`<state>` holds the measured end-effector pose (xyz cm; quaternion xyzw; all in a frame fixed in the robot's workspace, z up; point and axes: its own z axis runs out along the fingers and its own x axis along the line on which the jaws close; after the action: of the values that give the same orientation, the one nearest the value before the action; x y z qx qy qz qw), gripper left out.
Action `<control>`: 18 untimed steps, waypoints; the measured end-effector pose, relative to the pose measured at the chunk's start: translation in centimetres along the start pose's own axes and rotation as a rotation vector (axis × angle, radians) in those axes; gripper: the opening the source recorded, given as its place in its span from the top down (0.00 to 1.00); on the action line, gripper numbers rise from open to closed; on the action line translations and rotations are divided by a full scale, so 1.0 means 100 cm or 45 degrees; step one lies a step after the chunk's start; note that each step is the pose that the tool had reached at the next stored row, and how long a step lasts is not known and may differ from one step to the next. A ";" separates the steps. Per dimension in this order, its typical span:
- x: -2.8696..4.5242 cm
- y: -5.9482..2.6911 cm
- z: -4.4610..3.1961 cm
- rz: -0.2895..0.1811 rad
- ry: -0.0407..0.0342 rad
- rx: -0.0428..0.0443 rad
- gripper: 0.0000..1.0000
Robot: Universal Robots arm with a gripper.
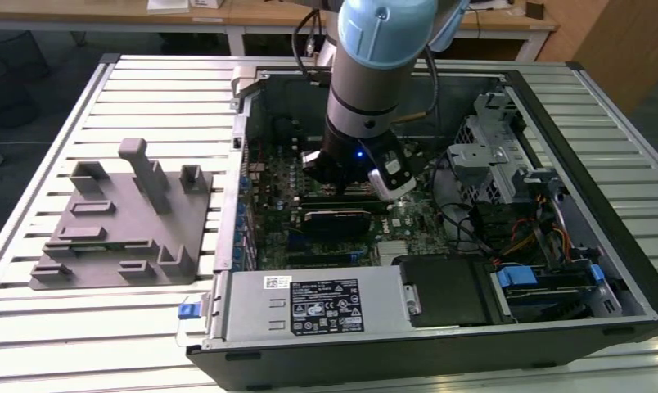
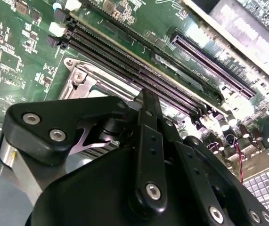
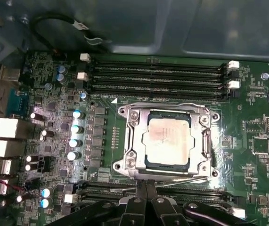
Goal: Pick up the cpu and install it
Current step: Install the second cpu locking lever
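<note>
Standing on the slatted table (image 1: pixel 143 78) at the exterior view's left is a grey plastic fixture (image 1: pixel 122 221); rightward, the arm reaches into the open computer case (image 1: pixel 591 106). In the first wrist view the cpu (image 3: pixel 168 142) lies in its socket frame (image 3: pixel 125 141), memory slots (image 3: pixel 158 75) beyond it, the gripper (image 3: pixel 146 187) pinched together, empty, at the frame's edge.

The cpu (image 3: pixel 167 141) (pale square metal top) lies flat, seated in the motherboard socket.

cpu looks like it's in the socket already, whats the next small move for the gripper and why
Probably a short straight lift. The cpu lies flat inside the socket frame, and the gripper sits just beside it at the frame's edge with its fingers together and nothing between them, so backing off avoids nudging the chip.
</note>
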<state>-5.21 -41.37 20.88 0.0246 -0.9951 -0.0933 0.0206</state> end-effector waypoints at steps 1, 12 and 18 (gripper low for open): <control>0.0006 -0.0010 0.0004 0.000 -0.0001 -0.003 0.89; 0.0097 -0.0052 0.0070 -0.003 -0.0025 -0.056 0.89; 0.0112 -0.0092 0.0078 -0.005 -0.0051 -0.115 0.89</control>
<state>-6.32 -42.19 19.98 0.0255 -0.9898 -0.1385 0.0195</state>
